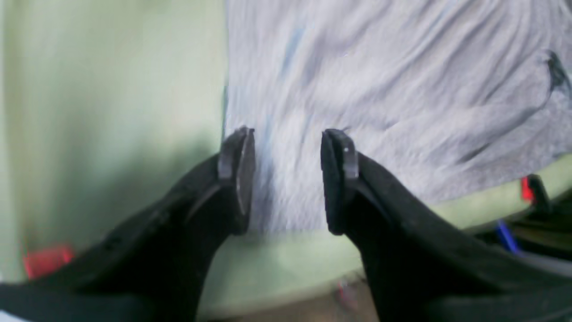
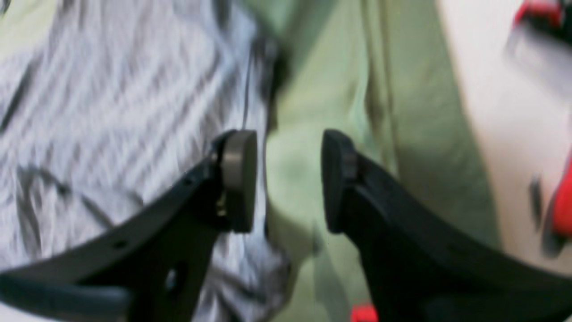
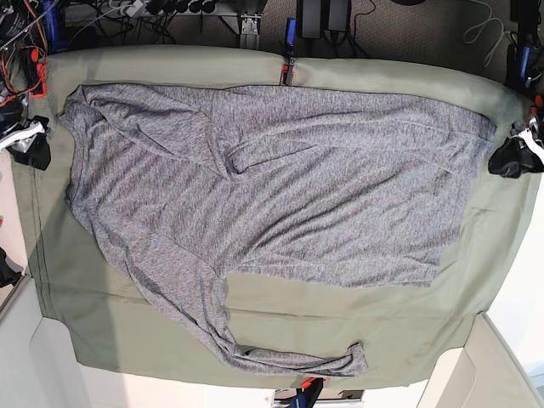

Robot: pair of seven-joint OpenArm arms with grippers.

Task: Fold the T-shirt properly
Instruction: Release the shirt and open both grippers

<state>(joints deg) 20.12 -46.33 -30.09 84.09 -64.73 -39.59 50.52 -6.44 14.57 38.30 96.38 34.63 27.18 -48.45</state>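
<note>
Grey T-shirt (image 1: pixel 380 89) | under left tool (image 1: pixel 288 179) | tool open, empty

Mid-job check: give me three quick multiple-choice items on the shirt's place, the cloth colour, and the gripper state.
1. Where does the T-shirt lie?
A. Spread on the table cloth
B. Hanging from a gripper
C. On the floor

2. What colour is the table cloth?
A. Red
B. Olive green
C. Black

3. How do the left gripper and right gripper stand?
A. Both shut on fabric
B. One shut
C. Both open, holding nothing

Answers: 1 A, the base view shows it spread flat; 2 B, green surrounds the shirt; 3 C, each wrist view shows an empty gap.
</note>
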